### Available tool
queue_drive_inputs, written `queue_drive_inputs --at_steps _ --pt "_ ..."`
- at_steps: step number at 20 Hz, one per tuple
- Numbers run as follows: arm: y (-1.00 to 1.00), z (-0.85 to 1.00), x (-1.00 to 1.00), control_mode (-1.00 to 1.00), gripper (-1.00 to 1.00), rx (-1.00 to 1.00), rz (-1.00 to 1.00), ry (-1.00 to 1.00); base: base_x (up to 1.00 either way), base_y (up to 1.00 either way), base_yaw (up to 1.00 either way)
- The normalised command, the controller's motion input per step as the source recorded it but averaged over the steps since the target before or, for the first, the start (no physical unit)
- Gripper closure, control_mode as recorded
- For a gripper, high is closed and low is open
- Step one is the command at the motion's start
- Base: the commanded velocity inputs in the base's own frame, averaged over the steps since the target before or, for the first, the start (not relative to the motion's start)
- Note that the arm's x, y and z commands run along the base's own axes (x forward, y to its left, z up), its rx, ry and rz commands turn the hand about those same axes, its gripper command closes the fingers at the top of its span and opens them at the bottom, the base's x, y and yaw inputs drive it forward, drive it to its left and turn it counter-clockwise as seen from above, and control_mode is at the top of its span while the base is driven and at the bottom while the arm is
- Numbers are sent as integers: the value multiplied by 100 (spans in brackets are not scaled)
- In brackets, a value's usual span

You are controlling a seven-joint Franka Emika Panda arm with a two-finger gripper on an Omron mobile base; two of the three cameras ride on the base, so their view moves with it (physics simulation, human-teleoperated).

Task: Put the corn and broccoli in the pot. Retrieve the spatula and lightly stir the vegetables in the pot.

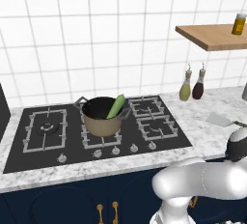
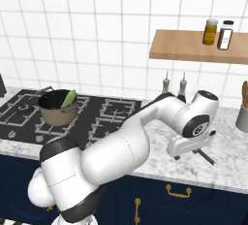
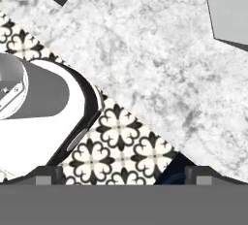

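Observation:
The tan pot (image 1: 102,121) stands on the middle burner of the stove, also seen as the pot (image 2: 58,111). The light-green corn (image 1: 116,106) leans inside it against the right rim, tip up; the corn (image 2: 69,98) sticks out over the rim. The broccoli is out of view. The pale grey spatula (image 1: 219,119) lies flat on the marble counter right of the stove. My gripper (image 2: 186,153) hangs low over the counter's front edge beside the spatula's dark handle (image 2: 207,157). In the hand view my gripper (image 3: 123,175) is open and holds nothing, and the spatula blade (image 3: 227,6) sits at the top right.
Two bottles (image 1: 191,85) stand against the wall behind the spatula. A wooden shelf (image 2: 193,49) with jars hangs above. A grey utensil holder (image 2: 242,115) stands at the far right. The hand view looks past the counter edge onto patterned floor tiles (image 3: 121,146).

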Motion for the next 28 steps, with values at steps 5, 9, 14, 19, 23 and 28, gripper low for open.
queue_drive_inputs --at_steps 5,9,14,19,23,28 --pt "-37 -34 43 -100 -100 -1 3 0 0 0 0" --pt "-36 -43 35 -100 -100 -2 2 0 0 0 0" --pt "-46 -32 38 -100 -100 -1 1 0 0 0 0" --pt "-53 -33 47 -100 -100 0 0 0 0 0 0" --pt "-43 -42 44 -100 -100 0 1 0 0 0 0" --pt "-22 -65 40 -100 -100 -1 1 3 0 0 0"
